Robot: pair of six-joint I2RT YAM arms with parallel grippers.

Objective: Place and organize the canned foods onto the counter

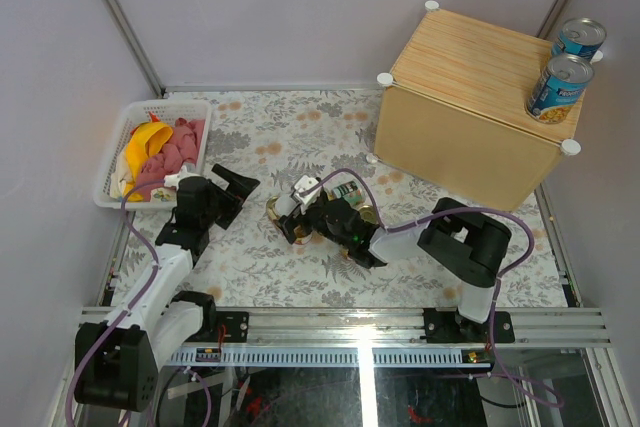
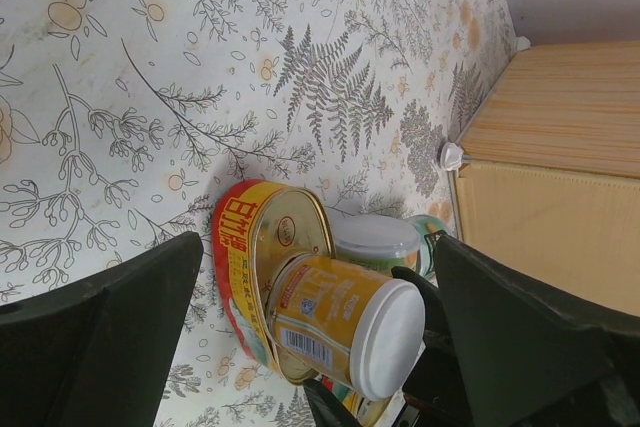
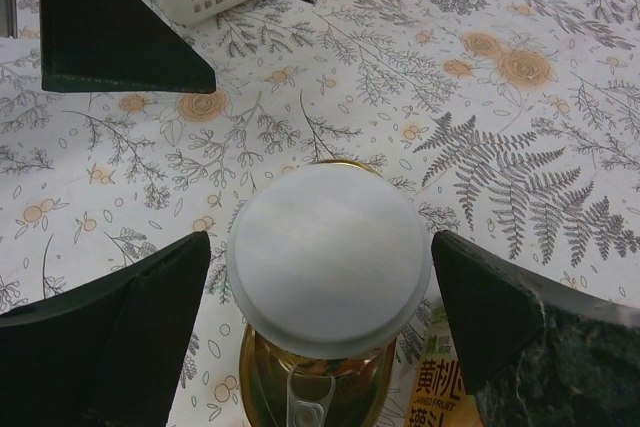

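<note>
On the floral surface [image 1: 270, 137] we see the bamboo-grain box [image 1: 470, 77] at the far right. It carries a near blue-labelled can [image 1: 560, 87] and a far blue-labelled can [image 1: 580, 39] at its right edge. The left end effector [image 1: 228, 192] gapes wide beside the white basket [image 1: 112, 157], holding nothing. The right end effector [image 3: 320, 247] spreads wide astride a white-lidded yellow can [image 2: 340, 322], which stands on a flat oval gold tin [image 2: 270, 277]. A green can [image 2: 380, 242] is half hidden behind them, and we cannot make out the other tins under the arm.

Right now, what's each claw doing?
Left claw: open, empty.
Right claw: open, around the white-lidded can.
</note>
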